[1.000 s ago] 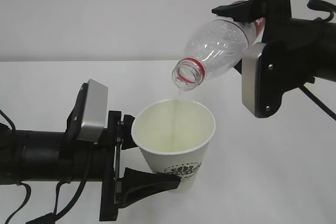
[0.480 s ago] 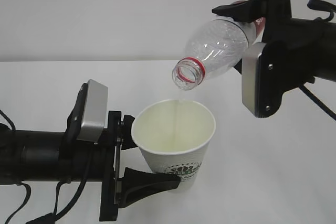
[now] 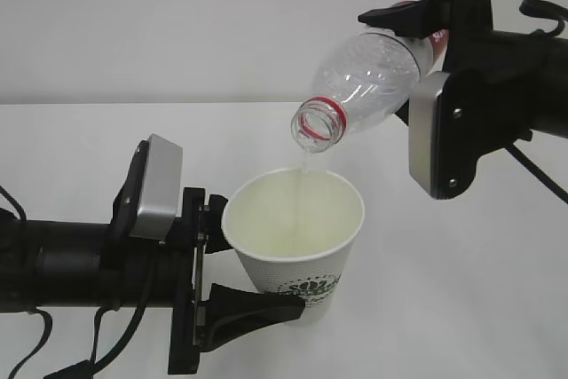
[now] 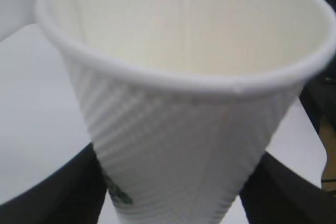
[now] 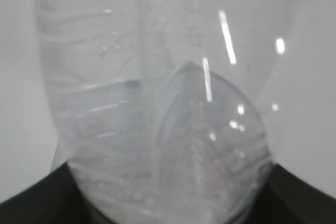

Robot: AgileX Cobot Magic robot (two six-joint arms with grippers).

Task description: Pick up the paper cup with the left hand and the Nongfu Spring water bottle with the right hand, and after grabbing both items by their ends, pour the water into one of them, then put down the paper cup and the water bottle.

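Right, from the exterior view I see the left hand (image 3: 253, 295) coming in low from the left, fingers closed around the lower part of the paper cup (image 3: 295, 241). Cup is upright, mouth open to the top, green logo facing the camera, held above the table (image 3: 106, 139). Up and to the right, the right hand (image 3: 417, 37) clamps the Nongfu Spring water bottle (image 3: 359, 86) by its body, mouth tipped down-left over the cup. A thin stream of water (image 3: 304, 164) falls from the red neck ring into the cup.

My left wrist view adds the cup (image 4: 184, 103) close up: ribbed wall, cream inside, rolled rim, a dark finger (image 4: 58, 192) on each side of its base. No stream or bottle visible there.

My right wrist view is filled with the bottle's (image 5: 157, 103) clear wall and some water (image 5: 105, 129) pooled inside, with black fingers (image 5: 299, 192) hugging both lower corners. The cup does not show there.

Surface is a plain white tabletop; behind it a bare pale grey wall (image 3: 177, 15). A black cable (image 3: 537, 175) runs off the right arm.
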